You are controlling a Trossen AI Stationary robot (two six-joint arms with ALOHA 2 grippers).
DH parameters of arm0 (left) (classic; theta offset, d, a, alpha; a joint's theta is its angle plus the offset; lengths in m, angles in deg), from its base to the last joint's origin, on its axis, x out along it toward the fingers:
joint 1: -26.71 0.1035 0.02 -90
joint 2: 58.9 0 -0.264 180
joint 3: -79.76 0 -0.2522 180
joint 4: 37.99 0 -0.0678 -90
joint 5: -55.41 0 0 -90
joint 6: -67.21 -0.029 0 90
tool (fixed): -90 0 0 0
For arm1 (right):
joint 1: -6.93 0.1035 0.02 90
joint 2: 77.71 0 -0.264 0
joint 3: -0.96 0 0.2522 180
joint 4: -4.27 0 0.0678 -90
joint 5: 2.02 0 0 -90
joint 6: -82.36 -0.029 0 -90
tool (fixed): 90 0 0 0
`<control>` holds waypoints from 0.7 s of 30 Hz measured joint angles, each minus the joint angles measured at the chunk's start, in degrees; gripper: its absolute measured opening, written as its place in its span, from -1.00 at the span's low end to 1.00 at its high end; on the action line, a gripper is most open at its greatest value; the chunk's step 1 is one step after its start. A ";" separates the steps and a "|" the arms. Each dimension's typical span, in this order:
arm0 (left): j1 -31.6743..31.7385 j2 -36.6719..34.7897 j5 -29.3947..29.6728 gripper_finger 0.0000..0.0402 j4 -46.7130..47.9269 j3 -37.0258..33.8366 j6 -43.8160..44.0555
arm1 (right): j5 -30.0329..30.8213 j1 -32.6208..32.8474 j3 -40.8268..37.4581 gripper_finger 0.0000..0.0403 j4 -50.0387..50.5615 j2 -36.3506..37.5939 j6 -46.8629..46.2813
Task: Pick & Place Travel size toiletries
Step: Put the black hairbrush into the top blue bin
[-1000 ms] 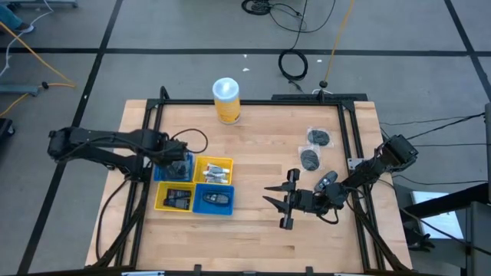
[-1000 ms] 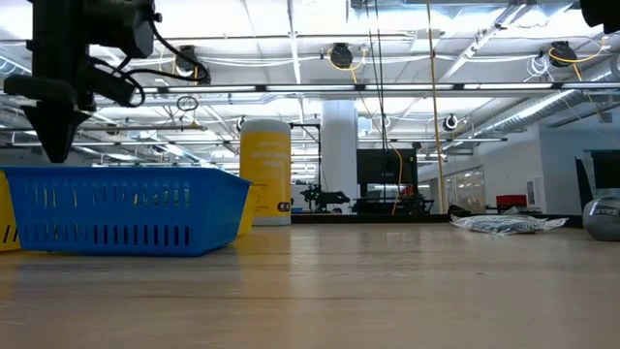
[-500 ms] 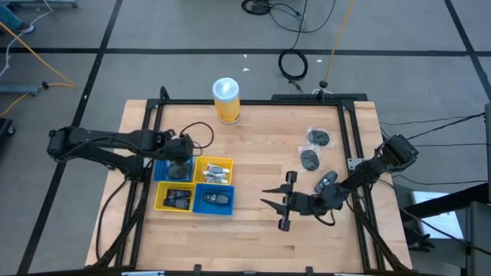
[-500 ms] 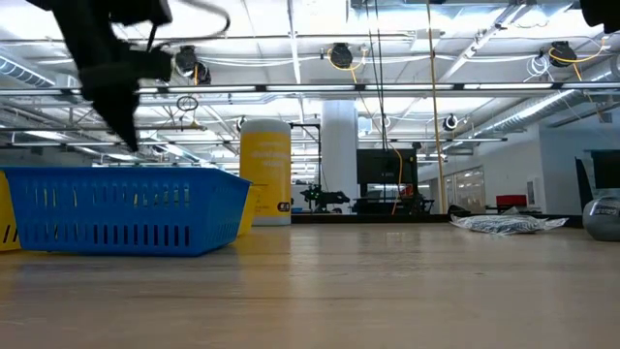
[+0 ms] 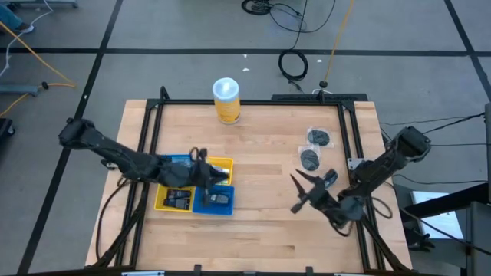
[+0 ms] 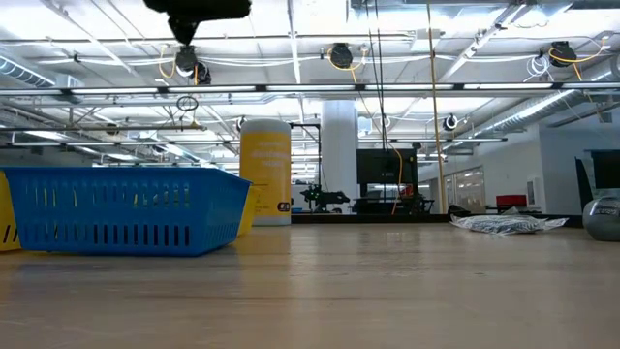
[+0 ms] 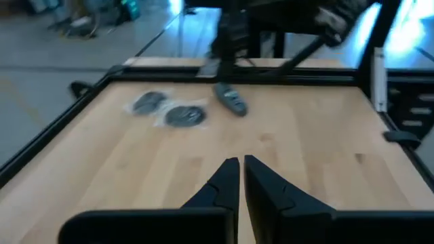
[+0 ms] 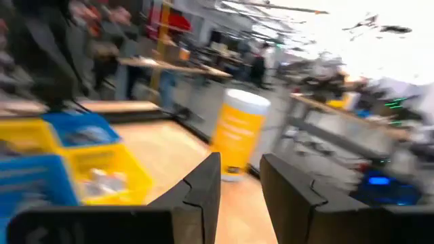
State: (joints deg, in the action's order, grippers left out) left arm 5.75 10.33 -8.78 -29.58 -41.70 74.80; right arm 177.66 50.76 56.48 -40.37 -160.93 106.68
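1. Since the left gripper hangs over the trays with fingers together and empty, a reach for the loose toiletries may cross the right gripper, whose fingers stand apart near them.
2. The left wrist view shows three pieces lying apart on bare wood; the low view hides them.

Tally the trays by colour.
yellow trays: 2
blue trays: 2
Total: 4
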 joint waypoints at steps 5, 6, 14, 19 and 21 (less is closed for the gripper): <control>-2.23 6.72 0.19 -0.91 -6.80 0.00 -5.10 | -0.59 2.85 -2.12 -0.53 0.74 2.45 -7.18; -2.16 7.66 0.23 -0.93 -7.27 0.00 -5.62 | 0.08 2.91 -2.79 -0.53 0.86 2.50 -7.83; 0.85 10.69 0.26 -0.93 -7.60 -0.03 -4.69 | -18.81 -5.27 -9.51 -0.53 4.23 2.75 -23.73; 1.89 10.71 0.15 -0.85 -7.57 -0.03 -3.06 | -42.16 -15.58 -9.52 -0.53 20.76 2.74 -42.36; 1.87 10.71 -0.07 -0.85 -7.12 -0.03 -2.96 | -43.52 -18.83 -8.54 -0.52 29.69 2.75 -49.52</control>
State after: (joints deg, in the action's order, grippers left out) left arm 7.62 21.05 -8.85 -36.69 -41.73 71.84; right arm 134.14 31.92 47.95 -10.68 -158.17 57.16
